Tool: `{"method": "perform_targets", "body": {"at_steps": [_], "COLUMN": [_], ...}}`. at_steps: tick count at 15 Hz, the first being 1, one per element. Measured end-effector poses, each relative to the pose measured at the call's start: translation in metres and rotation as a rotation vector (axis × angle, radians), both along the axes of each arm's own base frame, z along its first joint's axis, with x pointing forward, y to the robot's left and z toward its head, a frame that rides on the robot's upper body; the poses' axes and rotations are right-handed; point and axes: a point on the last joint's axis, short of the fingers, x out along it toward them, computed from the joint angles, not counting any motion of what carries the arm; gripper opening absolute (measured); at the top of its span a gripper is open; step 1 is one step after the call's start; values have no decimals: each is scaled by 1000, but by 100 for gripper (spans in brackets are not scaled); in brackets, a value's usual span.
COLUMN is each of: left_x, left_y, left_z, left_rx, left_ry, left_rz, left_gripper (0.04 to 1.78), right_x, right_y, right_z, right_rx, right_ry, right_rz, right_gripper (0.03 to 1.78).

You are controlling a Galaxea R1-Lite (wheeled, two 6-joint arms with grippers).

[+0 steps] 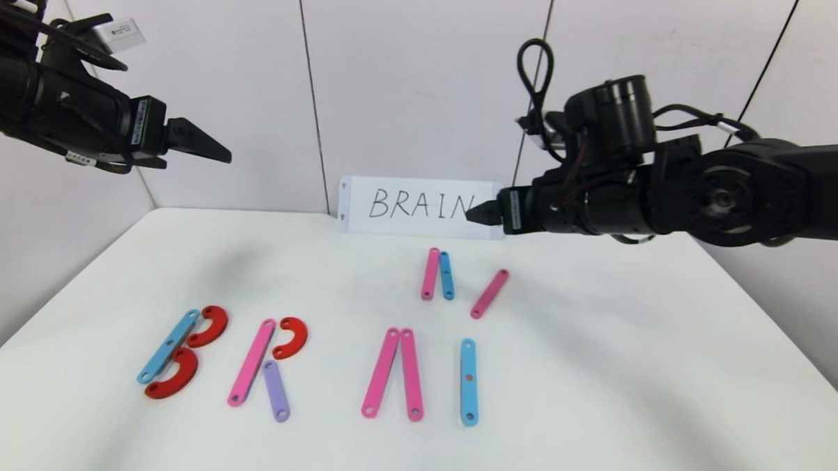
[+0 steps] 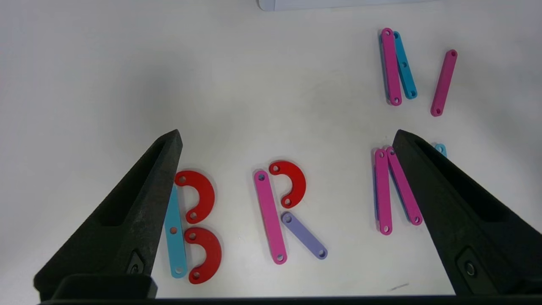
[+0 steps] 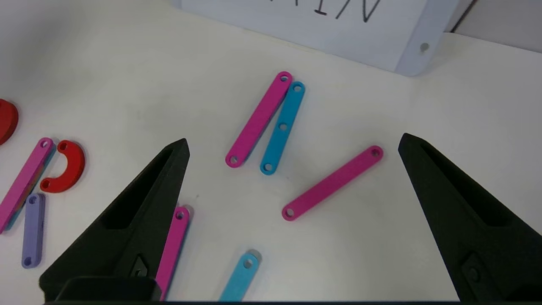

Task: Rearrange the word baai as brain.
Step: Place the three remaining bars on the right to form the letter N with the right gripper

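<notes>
Flat plastic pieces lie in a row along the front of the table. At the left a blue bar (image 1: 168,345) with two red curves (image 1: 209,326) forms a B. Beside it a pink bar (image 1: 252,361), a red curve (image 1: 291,337) and a purple bar (image 1: 275,390) form an R. Two pink bars (image 1: 395,373) meet at the top, and a single blue bar (image 1: 469,381) lies to their right. Behind them lie a pink and a blue bar (image 1: 438,273) and a slanted pink bar (image 1: 489,293). My left gripper (image 1: 219,155) and right gripper (image 1: 472,213) hover high, open and empty.
A white card (image 1: 420,206) with handwritten BRAIN stands at the back edge of the white table (image 1: 630,382). The wall rises right behind it. My right gripper's tip hangs in front of the card's right end.
</notes>
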Motion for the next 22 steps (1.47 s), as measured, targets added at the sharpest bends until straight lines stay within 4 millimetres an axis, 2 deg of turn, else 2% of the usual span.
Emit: {"method": "perform_targets", "body": {"at_steps": [5,11,17,22], "left_x": [5,11,17,19], "left_y": [1,0,-3,-6], "left_z": [-3,-9,-15,-17], "left_rx": [-1,-3,-7,-7], "left_ry": [5,25,44,50], "left_rz": [3,-8,-24,-35], "left_gripper": [174,174,174,174], "right_x": [30,46,57,61], "right_y": [43,81,107,116], "right_z": [-30,-76,-114,-127], "right_rx": [51,49,32,17], "right_ry": [42,98,122,113], "right_rz": [11,25,12,-22], "right_gripper": [173,173,173,173]}}
